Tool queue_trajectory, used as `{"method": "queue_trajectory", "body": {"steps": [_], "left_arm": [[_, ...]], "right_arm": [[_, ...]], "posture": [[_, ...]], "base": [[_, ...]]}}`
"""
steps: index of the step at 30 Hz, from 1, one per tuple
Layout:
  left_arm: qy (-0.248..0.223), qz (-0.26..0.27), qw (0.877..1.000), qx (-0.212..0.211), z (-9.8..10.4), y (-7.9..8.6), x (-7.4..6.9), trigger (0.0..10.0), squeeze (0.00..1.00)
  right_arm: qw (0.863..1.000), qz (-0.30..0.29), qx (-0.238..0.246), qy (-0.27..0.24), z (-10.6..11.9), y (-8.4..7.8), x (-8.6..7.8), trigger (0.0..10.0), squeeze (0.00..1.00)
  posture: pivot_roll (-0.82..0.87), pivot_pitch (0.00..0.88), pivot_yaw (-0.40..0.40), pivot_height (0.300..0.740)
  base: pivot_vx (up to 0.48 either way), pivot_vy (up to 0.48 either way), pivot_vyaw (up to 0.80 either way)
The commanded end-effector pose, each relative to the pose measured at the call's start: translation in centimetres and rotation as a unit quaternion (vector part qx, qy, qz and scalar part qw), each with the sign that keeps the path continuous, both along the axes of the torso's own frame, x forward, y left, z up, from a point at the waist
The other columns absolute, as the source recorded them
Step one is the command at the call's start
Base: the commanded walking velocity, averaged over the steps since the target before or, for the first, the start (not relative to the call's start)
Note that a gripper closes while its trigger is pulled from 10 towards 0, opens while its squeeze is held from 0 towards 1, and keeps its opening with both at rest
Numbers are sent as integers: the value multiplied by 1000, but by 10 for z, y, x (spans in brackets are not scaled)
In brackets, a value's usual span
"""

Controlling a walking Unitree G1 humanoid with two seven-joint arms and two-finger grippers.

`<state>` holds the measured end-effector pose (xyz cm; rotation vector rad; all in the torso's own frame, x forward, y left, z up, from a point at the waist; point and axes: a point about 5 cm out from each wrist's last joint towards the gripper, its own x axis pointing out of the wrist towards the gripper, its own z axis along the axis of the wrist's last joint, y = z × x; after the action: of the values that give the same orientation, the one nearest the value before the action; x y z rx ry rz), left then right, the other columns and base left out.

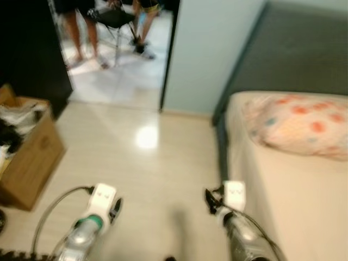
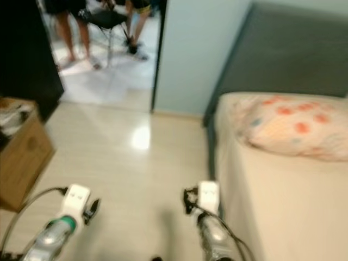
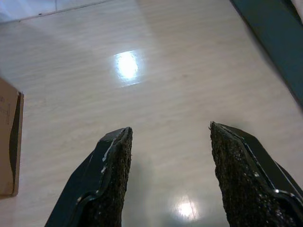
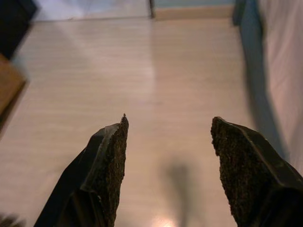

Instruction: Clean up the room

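Both grippers held low over pale glossy wood-look floor [image 1: 147,179], fingers spread wide, nothing gripped.

The left gripper [image 3: 168,177] and right gripper [image 4: 168,170] are seen with jaws set well apart above bare floor, each empty. An open brown cardboard box [image 1: 30,163] holding crumpled white and dark items is placed on the robot's left, against a dark wall. A bed with a beige sheet [image 1: 293,206] and grey-green headboard [image 1: 293,54] is seen on the right, just beside the right arm; a white pillow with orange and blue spots [image 1: 299,125] is laid at its head. Through the doorway ahead, the legs of people [image 1: 81,32] and a black folding chair [image 1: 117,22] are visible on light tiles. Head views are slightly blurred.
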<state>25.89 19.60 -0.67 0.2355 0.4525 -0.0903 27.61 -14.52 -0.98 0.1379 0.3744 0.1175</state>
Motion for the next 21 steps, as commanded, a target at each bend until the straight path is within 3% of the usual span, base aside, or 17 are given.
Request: {"method": "queue_trajectory", "body": {"steps": [1,15,21], "left_arm": [[12,0,1000,-4,-5,-2,-5,10000,0],[12,0,1000,-5,-6,-4,-4,10000,0],[12,0,1000,-6,-6,-4,-4,10000,0]], "right_arm": [[1000,-6,-8,8,-3,-7,-3,10000,0],[1000,2,-22,7,-3,-7,-2,10000,0],[1000,2,-22,7,-2,-7,-2,10000,0]], "posture": [[99,13,2,740],[99,10,-3,740],[99,10,-3,740]], "base": [[-446,0,-663],[-437,0,0],[0,0,0]]}}
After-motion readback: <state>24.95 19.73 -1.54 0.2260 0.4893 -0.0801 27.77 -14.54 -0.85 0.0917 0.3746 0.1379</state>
